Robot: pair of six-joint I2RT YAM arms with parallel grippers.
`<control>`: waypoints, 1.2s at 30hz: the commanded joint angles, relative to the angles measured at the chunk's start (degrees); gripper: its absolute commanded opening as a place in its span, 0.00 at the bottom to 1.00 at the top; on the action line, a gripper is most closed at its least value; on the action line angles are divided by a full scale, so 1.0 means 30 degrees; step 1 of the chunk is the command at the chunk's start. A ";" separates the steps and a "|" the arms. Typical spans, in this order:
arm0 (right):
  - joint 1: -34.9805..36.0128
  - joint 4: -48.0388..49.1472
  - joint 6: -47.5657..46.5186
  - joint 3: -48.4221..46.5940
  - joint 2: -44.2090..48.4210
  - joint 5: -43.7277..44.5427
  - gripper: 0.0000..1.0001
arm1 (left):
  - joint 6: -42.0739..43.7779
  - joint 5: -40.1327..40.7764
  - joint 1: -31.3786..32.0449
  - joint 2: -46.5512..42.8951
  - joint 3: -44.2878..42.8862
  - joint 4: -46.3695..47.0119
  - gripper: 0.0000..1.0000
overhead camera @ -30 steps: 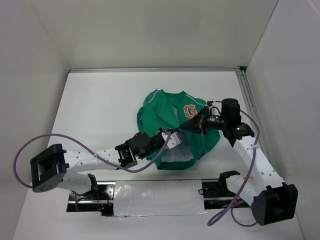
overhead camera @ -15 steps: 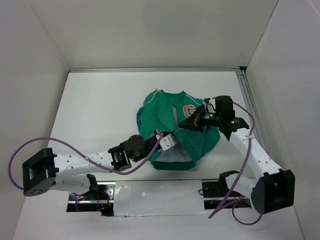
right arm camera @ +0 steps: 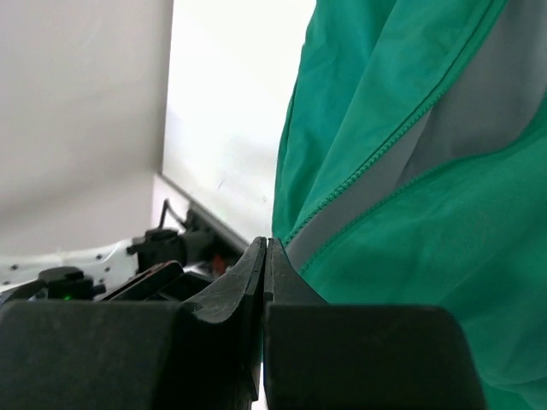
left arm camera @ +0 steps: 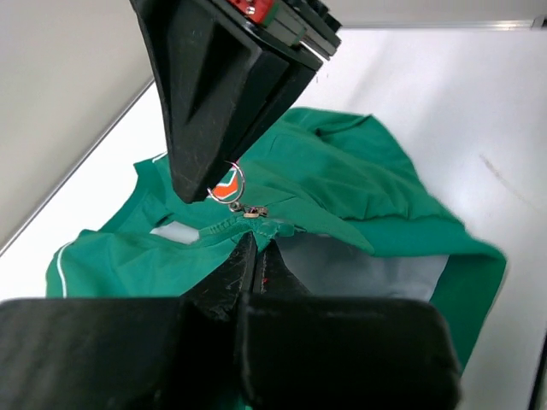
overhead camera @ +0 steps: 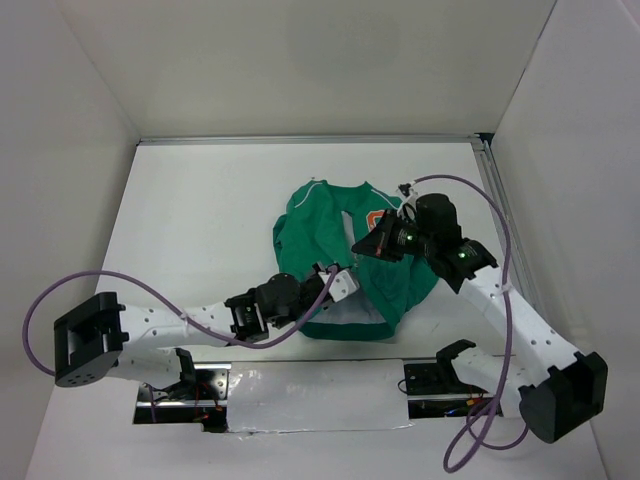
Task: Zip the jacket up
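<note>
- the jacket point(overhead camera: 318, 232) lies crumpled on the white table point(overhead camera: 200, 220), toward its right half, between the two arms. its front is open, and pale lining shows along the near edge.
- the left gripper point(overhead camera: 338, 283) reaches in from the near left. its jaws are pressed together on the jacket's front edge, just below the zip slider point(left arm camera: 254, 211).
- the right gripper point(overhead camera: 362, 246) comes in from the right, over the chest. its black fingers point(left arm camera: 224, 94) are closed into one wedge.
- in the left wrist view, the ring pull point(left arm camera: 244, 181) sits at the tip of that wedge, partly hidden behind it and seemingly nipped there. the slider hangs just under the ring.
- the two grippers are close together, the right one's tip just above the left one's.
- the right wrist view shows its jaws shut tight point(right arm camera: 266, 252), with green cloth point(right arm camera: 402, 282), grey lining point(right arm camera: 444, 145) and a line of zip teeth point(right arm camera: 376, 158) running up beyond them.
- part of the orange patch point(overhead camera: 374, 218) shows beside the right gripper.
</note>
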State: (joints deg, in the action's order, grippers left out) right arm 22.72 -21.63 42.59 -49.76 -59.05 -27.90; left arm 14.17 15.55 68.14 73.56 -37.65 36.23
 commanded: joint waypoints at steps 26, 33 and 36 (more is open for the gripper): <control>0.0718 -0.2163 0.4466 0.1586 0.1870 0.1156 0.25 | -0.1825 0.4247 0.0461 0.3047 -0.2568 0.5324 0.00; 0.0601 -0.1989 0.4554 0.1674 0.2309 0.1185 0.04 | -0.2205 0.3635 0.0461 0.2904 -0.2305 0.5676 0.00; 0.0484 -0.2079 0.4525 0.1732 0.2104 0.1418 0.00 | -0.2264 0.3314 0.0461 0.2259 -0.1895 0.5736 0.00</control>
State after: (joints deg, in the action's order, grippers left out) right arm 23.77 -26.26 55.90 -44.66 -53.30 -19.75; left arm 8.95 26.48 69.69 83.00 -42.13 44.99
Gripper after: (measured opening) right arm 0.011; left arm 0.034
